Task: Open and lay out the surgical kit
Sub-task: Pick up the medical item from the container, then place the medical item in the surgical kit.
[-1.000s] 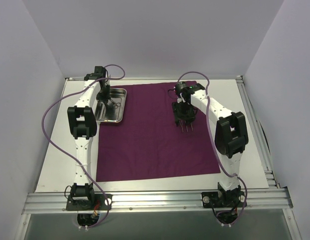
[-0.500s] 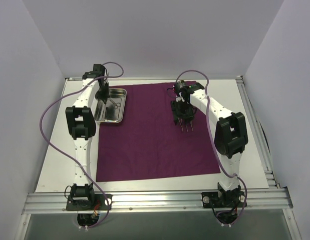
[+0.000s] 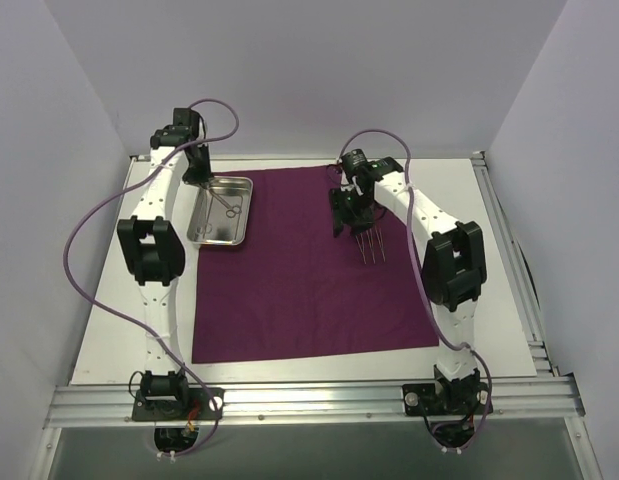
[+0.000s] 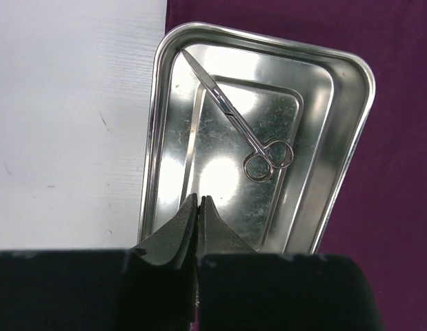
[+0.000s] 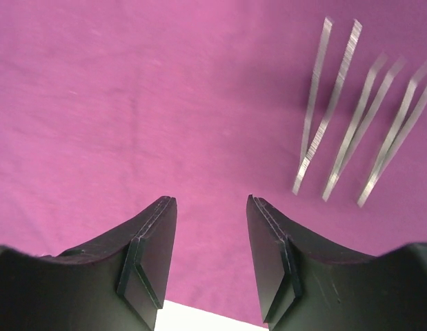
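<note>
The dark purple cloth of the surgical kit lies spread flat on the table. On its far left corner stands the steel tray, holding ring-handled scissors. In the left wrist view the scissors lie diagonally in the tray. My left gripper hovers shut and empty over the tray's near end; from above, the left gripper sits at the tray's far left corner. Three slim tweezers lie side by side on the cloth. My right gripper is open and empty, just left of them.
White tabletop borders the tray on the left. White walls enclose the table on three sides, and a metal rail runs along the near edge. From above, the tweezers lie right of the cloth's middle, beside the right gripper.
My left gripper has closed on nothing and drawn back from inside the tray toward its far left corner. My right gripper has shifted left and back, uncovering the tweezers.
</note>
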You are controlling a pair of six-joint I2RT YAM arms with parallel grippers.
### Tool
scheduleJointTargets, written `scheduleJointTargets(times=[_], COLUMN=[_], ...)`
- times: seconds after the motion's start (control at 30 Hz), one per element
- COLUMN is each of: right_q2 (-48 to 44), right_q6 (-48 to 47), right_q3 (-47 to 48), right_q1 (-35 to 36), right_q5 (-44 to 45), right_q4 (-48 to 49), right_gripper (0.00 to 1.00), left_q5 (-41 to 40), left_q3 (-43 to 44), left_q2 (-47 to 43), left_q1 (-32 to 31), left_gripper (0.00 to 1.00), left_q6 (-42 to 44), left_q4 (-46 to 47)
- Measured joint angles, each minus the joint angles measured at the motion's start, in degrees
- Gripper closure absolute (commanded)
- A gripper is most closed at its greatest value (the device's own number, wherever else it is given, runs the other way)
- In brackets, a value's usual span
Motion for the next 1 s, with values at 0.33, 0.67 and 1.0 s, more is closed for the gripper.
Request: scheduleJointTargets(times=[0.33, 0.67, 1.0], right_q2=[-0.2, -2.2, -2.1], right_q6=[2.3, 6.3, 9.9], right_q3=[0.2, 0.1, 2.3], right_q1=[3.2, 9.7, 12.5], right_q5=[-7.5, -11.0, -14.2], right_q4=[10.7, 25.1, 35.0], right_gripper=[0.54, 0.34, 0.30], left_q5=[3.2, 9.2, 12.5], left_q3=[-3.7, -18.6, -31.5], left_q2=[-8.8, -23.0, -34.0], left_q1=[-0.2, -4.0, -7.8], left_gripper=[0.98, 0.98, 0.98], left_q6=[-3.8, -11.5, -20.3], left_q4=[-0.4, 1.2, 4.6])
